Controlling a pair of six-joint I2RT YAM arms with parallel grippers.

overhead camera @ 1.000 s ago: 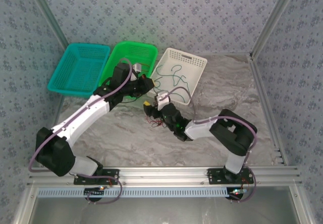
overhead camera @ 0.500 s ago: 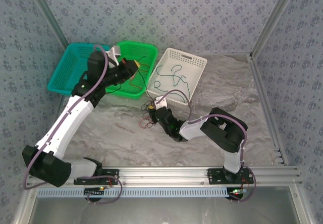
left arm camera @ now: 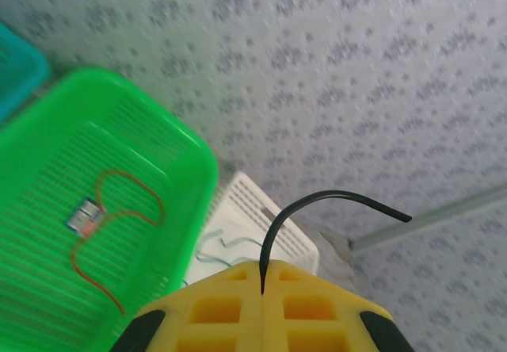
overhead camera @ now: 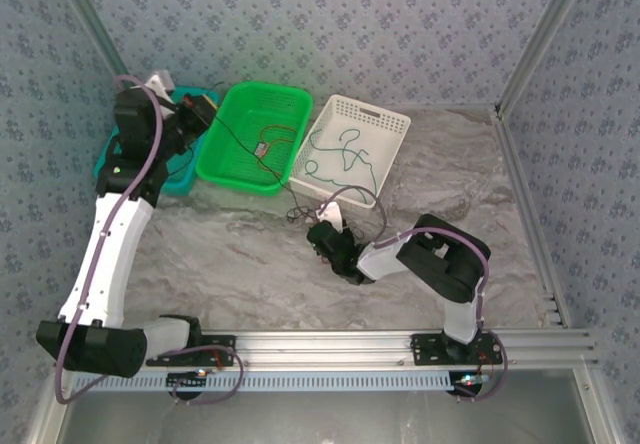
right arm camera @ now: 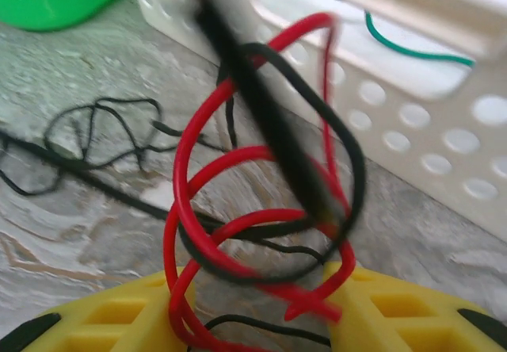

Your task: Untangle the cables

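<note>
My left gripper [overhead camera: 203, 112] hangs above the gap between the teal and green baskets. It is shut on the end of a thin black cable [left arm camera: 317, 199], which sticks out from between its yellow fingers [left arm camera: 261, 277]. That black cable [overhead camera: 285, 189] runs down across the green basket to a tangle of red and black cables [right arm camera: 261, 209] on the table. My right gripper [overhead camera: 322, 232] sits low over this tangle. Its yellow fingers [right arm camera: 253, 288] are partly closed, with the red and black loops loose at the gap between them. More black cable [right arm camera: 87, 122] lies loose on the table beyond.
The green basket [overhead camera: 265, 89] holds a red cable with a small tag [left arm camera: 119, 209]. The white basket [overhead camera: 370, 114] holds green cable [overhead camera: 340, 154] and stands just behind the tangle. The teal basket [overhead camera: 180, 176] is under the left arm. Patterned walls close in the back and sides.
The left arm has swung up and to the left from beside the tangle, drawing the black cable out across the green basket. The right gripper has narrowed around the tangle.
</note>
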